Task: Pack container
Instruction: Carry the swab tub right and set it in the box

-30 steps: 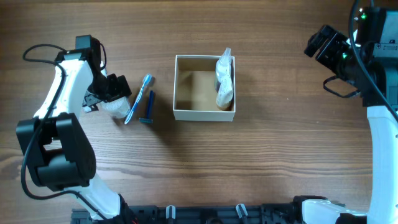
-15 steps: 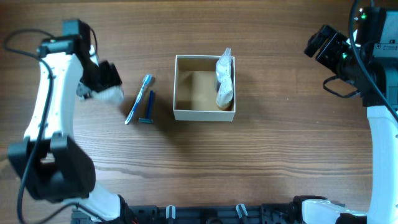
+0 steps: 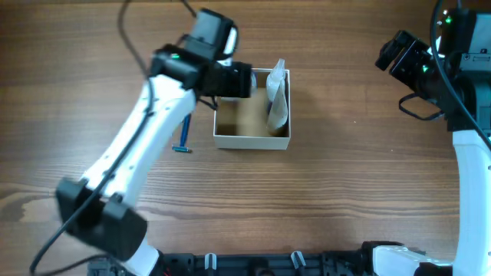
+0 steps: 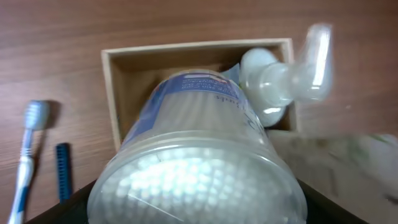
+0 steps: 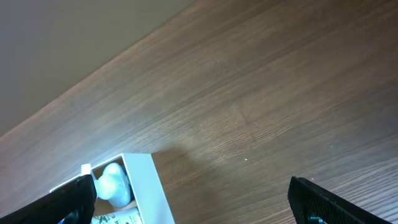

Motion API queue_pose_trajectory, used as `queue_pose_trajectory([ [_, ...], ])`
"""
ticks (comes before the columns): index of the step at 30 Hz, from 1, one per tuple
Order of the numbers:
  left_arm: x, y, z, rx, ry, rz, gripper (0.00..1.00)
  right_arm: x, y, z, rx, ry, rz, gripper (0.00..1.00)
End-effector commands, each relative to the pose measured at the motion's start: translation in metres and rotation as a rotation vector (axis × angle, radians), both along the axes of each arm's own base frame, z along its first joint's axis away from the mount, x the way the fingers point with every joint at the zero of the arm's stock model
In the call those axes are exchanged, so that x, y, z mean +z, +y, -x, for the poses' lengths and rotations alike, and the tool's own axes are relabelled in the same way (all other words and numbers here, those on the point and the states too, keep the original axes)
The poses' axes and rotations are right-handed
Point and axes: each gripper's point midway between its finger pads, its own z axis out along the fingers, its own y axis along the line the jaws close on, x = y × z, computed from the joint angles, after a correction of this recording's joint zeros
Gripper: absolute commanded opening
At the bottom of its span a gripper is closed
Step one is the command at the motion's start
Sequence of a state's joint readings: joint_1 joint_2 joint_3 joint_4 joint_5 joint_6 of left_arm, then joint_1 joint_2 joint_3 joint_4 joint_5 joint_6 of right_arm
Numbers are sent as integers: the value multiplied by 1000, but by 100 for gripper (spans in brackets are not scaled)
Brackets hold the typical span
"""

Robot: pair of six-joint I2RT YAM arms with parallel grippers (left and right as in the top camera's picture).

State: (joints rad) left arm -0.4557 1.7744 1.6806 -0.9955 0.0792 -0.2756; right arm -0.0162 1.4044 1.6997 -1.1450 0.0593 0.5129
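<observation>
White-walled container [image 3: 249,142]: table centre, a pouch [image 3: 278,100] against its right wall.
Left gripper [image 3: 239,80]: pinching swab jar [image 4: 199,155]; swung from beside the toothbrush [image 4: 28,155] to above the container.
Right gripper [image 5: 199,202]: spread, empty, parked far right.
Meaning: jar ready to lower in.

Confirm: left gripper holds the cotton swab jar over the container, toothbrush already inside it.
Not quite. The toothbrush lies on the table outside the container, beside the razor; the left wrist view shows it. The left gripper does hold the cotton swab jar over the container.
</observation>
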Motion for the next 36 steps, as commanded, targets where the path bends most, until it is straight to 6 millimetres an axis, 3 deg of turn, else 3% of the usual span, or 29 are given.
queue_pose_trajectory([
  [1, -49, -9, -13, 53, 77, -54, 78, 0, 3, -1, 0, -4, -14, 100],
  [5, -91, -26, -21, 37, 145, -29, 79, 0, 3, -1, 0, -4, -14, 100],
  [8, -97, -37, -24, 15, 154, 19, 88, 0, 3, -1, 0, -4, -14, 100],
  [10, -93, -38, -24, 14, 147, 24, 95, 0, 3, -1, 0, -4, -14, 100],
  [12, -84, -34, -23, 19, 140, 28, 95, 0, 3, -1, 0, -4, -14, 100],
  [16, -45, -22, -14, 31, 117, 65, 96, 0, 3, -1, 0, -4, -15, 100],
  [17, -34, -16, -10, 38, 110, 69, 96, 0, 3, -1, 0, -4, -14, 100],
  [18, -14, -1, -5, 61, 90, 69, 97, 0, 3, -1, 0, -4, -15, 100],
  [20, 7, 35, 0, 136, 54, 19, 99, 0, 3, -1, 0, -4, -15, 100],
  [21, 19, 74, 1, 225, 26, -56, 100, 0, 3, -1, 0, -4, -15, 100],
  [23, 21, 116, 5, 291, 32, -148, 100, 0, 3, -1, 0, -4, -14, 100],
  [25, 8, 145, 12, 268, 103, -195, 100, 0, 3, -1, 0, -4, -15, 100],
  [29, -53, 175, 12, 235, 247, -216, 96, 0, 3, -1, 0, -4, -15, 100],
  [34, -121, 181, 7, 118, 365, -254, 75, 0, 3, -1, 0, -4, -14, 100],
  [36, -137, 181, 5, 108, 390, -259, 73, 0, 3, -1, 0, -4, -15, 100],
])
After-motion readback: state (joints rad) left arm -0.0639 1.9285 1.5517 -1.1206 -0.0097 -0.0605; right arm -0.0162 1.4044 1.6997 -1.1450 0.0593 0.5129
